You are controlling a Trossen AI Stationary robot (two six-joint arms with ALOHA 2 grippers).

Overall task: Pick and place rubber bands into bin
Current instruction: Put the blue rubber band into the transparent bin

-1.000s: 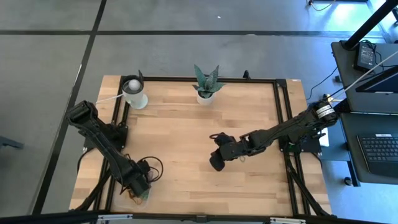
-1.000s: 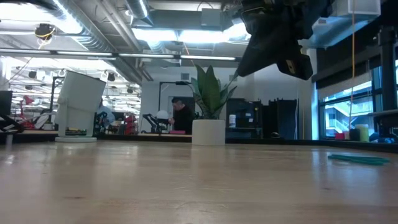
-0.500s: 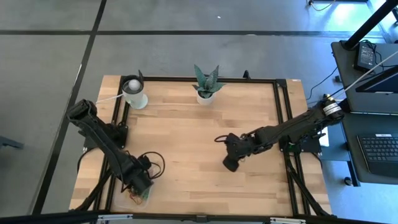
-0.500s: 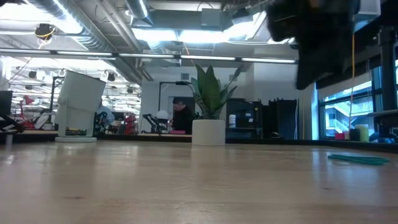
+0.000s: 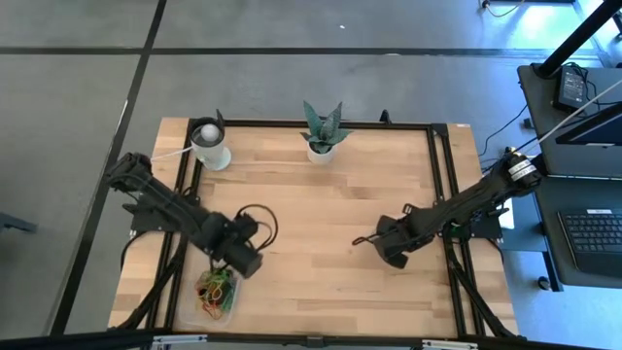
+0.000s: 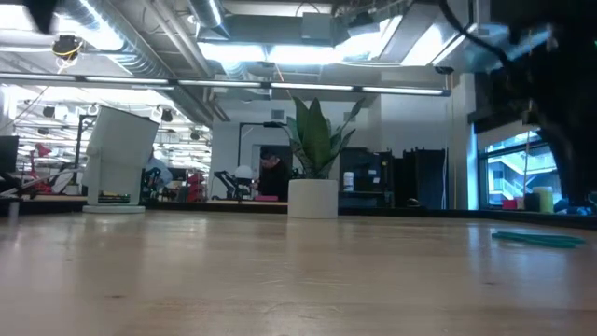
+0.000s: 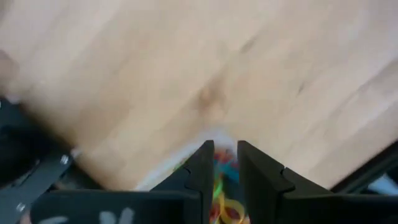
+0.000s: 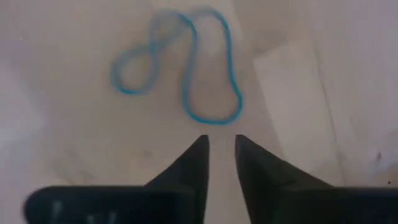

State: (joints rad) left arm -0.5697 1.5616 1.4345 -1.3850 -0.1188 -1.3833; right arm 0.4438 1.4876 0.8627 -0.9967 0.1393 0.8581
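The clear bin (image 5: 202,309) stands at the table's near left corner, and several coloured rubber bands (image 5: 217,285) lie in it. My left gripper (image 5: 243,257) hangs just beyond the bin's far right side and points down. Its fingers are open by a narrow gap (image 7: 226,163), through which the bands (image 7: 225,198) show. A blue rubber band (image 8: 186,68), twisted into a figure of eight, lies flat on the wood and appears as a teal strip (image 6: 536,239) in the low view. My right gripper (image 5: 394,251) hangs above it, narrowly open (image 8: 221,146), with nothing between its fingers.
A white cup (image 5: 211,144) stands at the far left and a potted plant (image 5: 322,136) at the far middle. Black frame rails (image 5: 442,185) run along the table's sides. Bare wood (image 5: 311,224) lies between the two arms.
My left gripper has risen from over the bin and gone toward the far and right, so the bin and its bands now show. My right gripper has travelled toward the table's right edge and come lower.
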